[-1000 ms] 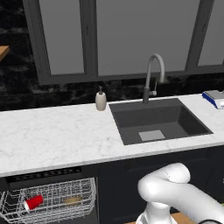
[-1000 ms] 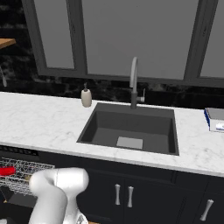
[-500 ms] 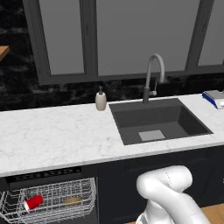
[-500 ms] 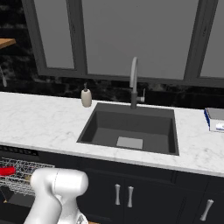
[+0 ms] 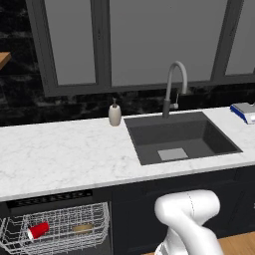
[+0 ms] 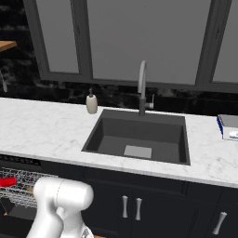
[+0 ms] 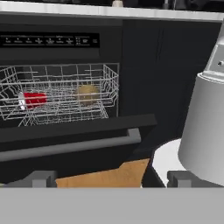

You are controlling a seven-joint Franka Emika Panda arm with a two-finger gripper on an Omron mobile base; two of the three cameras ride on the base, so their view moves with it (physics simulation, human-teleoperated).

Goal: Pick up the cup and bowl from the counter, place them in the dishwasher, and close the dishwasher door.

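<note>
Both task items already lay in the dishwasher's white wire rack (image 7: 65, 94) under the worktop (image 5: 64, 154): the red cup (image 7: 31, 99) on its side, the tan bowl (image 7: 87, 94) just right of it. The pincer (image 7: 109, 179) hung released and empty, low and near. The dishwasher door (image 7: 74, 133) hung half-lowered just beyond it, its silver bar handle (image 7: 70, 146) running left to right, so closing looked the remaining step.

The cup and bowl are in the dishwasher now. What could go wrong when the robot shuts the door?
1. The wire rack looks pulled out over the half-open dishwasher door, so the door might bump it.
2. The red cup lies on its side and the bowl sits loose; a bump could make them roll.
3. The open hand is low under the door's edge and could slip off.
</note>
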